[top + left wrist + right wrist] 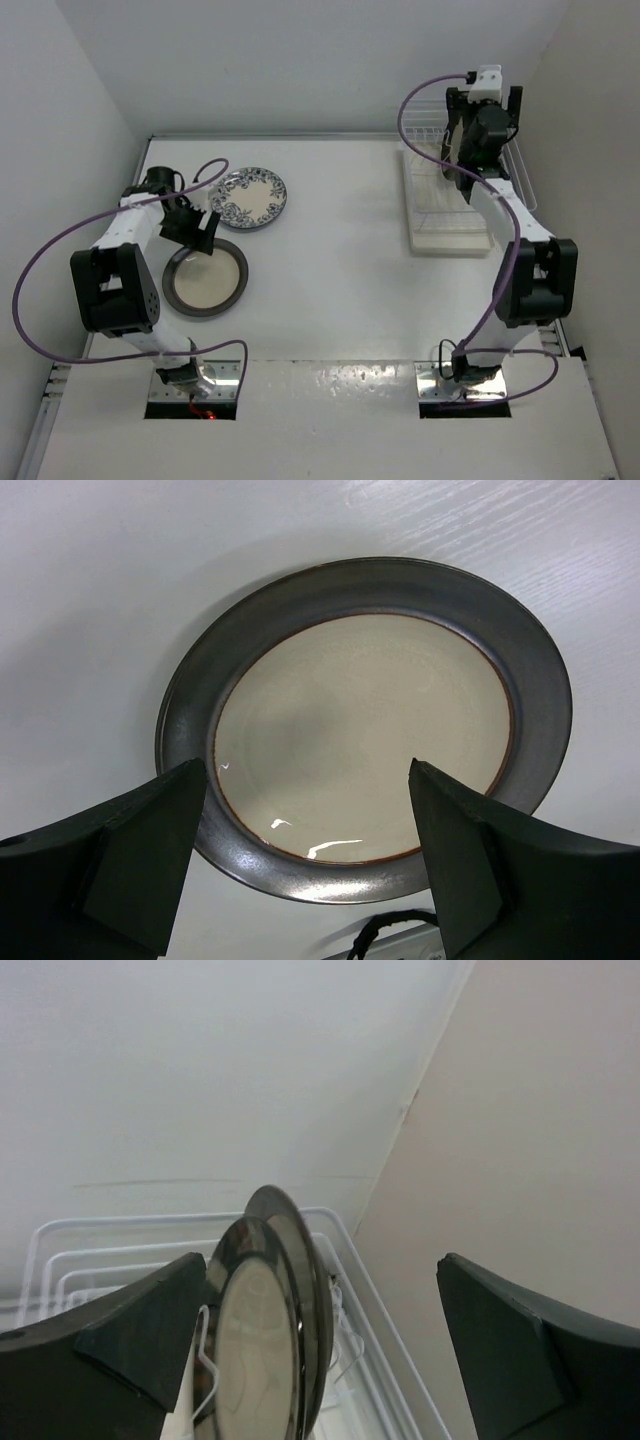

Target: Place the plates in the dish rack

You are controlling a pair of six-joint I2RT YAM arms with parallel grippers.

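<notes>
Glazed ceramic, likely slippery and breakable: brown-rimmed plate (360,720) flat on worktop (330,250) at 8 o'clock, left pincer (305,770) wide above; grip the rim. Right pincer (322,1265) wide over two racked plates (262,1340), 2 o'clock.

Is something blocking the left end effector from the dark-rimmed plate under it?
Nothing visible does. The open left end effector hangs right above the round cream plate with the dark grey rim, with only air between them. The blue floral plate lies off to the side, apart.
</notes>
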